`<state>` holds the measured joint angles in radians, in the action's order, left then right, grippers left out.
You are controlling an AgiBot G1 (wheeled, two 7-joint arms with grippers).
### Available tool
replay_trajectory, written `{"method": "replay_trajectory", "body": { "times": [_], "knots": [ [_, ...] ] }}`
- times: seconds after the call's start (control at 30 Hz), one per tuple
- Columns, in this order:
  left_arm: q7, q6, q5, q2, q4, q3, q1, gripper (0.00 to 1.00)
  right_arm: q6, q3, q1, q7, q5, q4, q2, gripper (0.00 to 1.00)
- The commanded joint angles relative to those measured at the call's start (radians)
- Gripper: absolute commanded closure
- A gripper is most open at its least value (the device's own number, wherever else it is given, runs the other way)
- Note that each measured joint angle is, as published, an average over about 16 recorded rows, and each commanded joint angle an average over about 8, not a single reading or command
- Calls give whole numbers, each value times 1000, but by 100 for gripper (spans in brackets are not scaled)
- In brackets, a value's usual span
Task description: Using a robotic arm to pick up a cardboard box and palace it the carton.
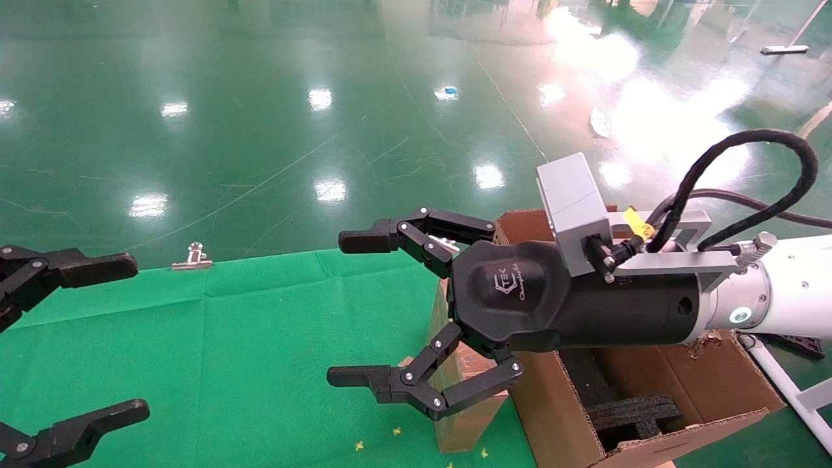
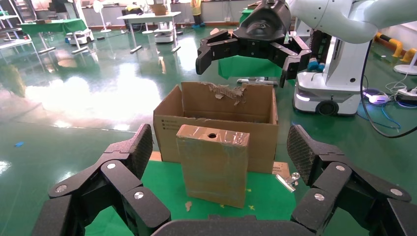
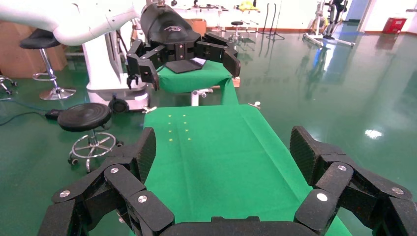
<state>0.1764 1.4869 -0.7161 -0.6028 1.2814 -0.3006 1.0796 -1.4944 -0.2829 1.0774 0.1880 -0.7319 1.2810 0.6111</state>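
Observation:
The small taped cardboard box (image 2: 214, 164) stands upright on the green cloth, its round hole on top, right in front of the carton (image 2: 216, 118). In the head view the box (image 1: 465, 416) shows only partly, below my right gripper. The right robotic arm (image 1: 780, 292) holds its gripper (image 1: 351, 309) open and empty in the air above the box, by the carton's (image 1: 559, 416) near wall. It also shows in the left wrist view (image 2: 246, 49). My left gripper (image 1: 127, 338) is open and empty at the table's left end, facing the box from a distance.
Black foam blocks (image 1: 634, 413) lie inside the carton. A metal binder clip (image 1: 192, 260) sits on the cloth's far edge, and another (image 2: 287, 179) lies by the carton. The green cloth (image 3: 221, 142) stretches between the grippers. A stool (image 3: 88, 118) stands beside the table.

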Motion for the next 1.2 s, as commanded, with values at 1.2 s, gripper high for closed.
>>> {"method": "replay_trajectory", "body": {
  "times": [1.2],
  "knots": [
    [-1, 0, 1, 0, -1, -1, 1, 0, -97, -679, 666, 444, -838, 64, 252, 0]
  ]
}}
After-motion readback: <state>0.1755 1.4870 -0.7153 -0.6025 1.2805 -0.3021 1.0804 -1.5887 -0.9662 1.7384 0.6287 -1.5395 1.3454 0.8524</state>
